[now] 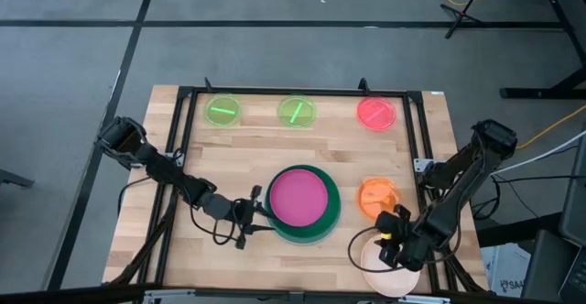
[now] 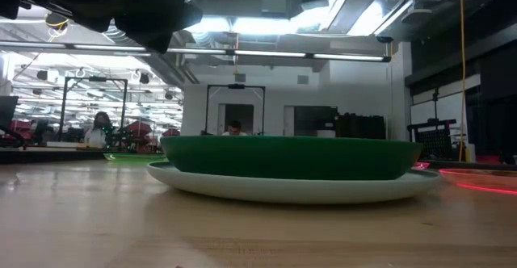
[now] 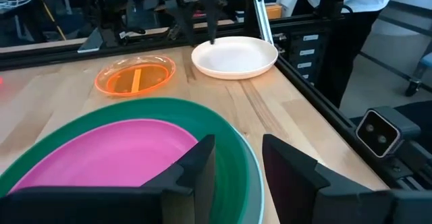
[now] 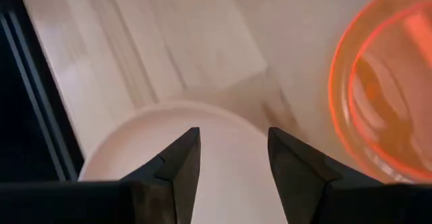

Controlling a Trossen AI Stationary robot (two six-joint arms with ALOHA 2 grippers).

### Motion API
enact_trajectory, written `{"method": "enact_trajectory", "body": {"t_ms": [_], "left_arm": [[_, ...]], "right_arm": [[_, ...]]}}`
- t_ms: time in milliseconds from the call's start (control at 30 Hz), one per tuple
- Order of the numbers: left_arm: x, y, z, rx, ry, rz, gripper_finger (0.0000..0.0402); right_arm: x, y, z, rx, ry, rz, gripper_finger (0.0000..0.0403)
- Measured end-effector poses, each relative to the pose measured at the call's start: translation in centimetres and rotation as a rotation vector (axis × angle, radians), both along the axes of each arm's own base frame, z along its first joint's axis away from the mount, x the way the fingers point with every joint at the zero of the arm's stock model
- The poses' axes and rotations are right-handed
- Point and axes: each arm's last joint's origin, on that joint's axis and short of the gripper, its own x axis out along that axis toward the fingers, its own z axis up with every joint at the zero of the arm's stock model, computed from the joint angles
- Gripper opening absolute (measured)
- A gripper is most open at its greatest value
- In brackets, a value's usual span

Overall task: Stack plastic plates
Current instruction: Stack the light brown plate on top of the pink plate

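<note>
On the wooden counter (image 1: 229, 148) a magenta plate (image 1: 298, 200) lay inside a dark green plate (image 1: 330, 220), which sat on a light blue plate (image 2: 295, 189) near the middle. The left hand (image 1: 257, 210), fingers spread, hovered above the green rim at the stack's nine o'clock. An orange plate (image 1: 376, 195) rested at the stack's three o'clock, just beside it. The right hand (image 1: 392, 237) hung with its fingers spread above a cream plate (image 1: 389, 276) at the stack's five o'clock, by the counter's edge. Two lime-green plates (image 1: 222, 112) (image 1: 296, 112) and a red-pink plate (image 1: 376, 113) lined the far edge, at the stack's eleven, twelve and one o'clock.
</note>
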Motion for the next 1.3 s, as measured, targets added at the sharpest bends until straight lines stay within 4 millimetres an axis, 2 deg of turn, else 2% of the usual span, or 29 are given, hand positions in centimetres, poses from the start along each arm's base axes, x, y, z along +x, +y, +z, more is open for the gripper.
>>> {"method": "enact_trajectory", "body": {"t_ms": [333, 467, 700, 1033, 1300], "left_arm": [[0.0, 0.0, 0.0, -0.007, 0.002, 0.004, 0.0117], [0.0, 0.0, -0.1, -0.002, 0.01, 0.004, 0.0117], [0.0, 0.0, -0.1, -0.004, 0.01, 0.005, 0.0117], [0.0, 0.0, -0.1, -0.004, 0.011, 0.005, 0.0117], [0.0, 0.0, -0.1, -0.001, 0.011, 0.005, 0.0117]], "right_arm": [[-0.2, 0.2, -0.5, 0.036, 0.104, 0.033, 0.0165], [-0.5, -0.2, -0.7, -0.005, 0.143, 0.035, 0.0165], [-1.7, -0.6, -2.1, 0.007, 0.254, 0.077, 0.0165], [-3.5, -0.5, -3.3, -0.032, 0.27, 0.109, 0.0165], [-3.7, -0.8, -4.2, -0.028, 0.259, 0.106, 0.0165]]}}
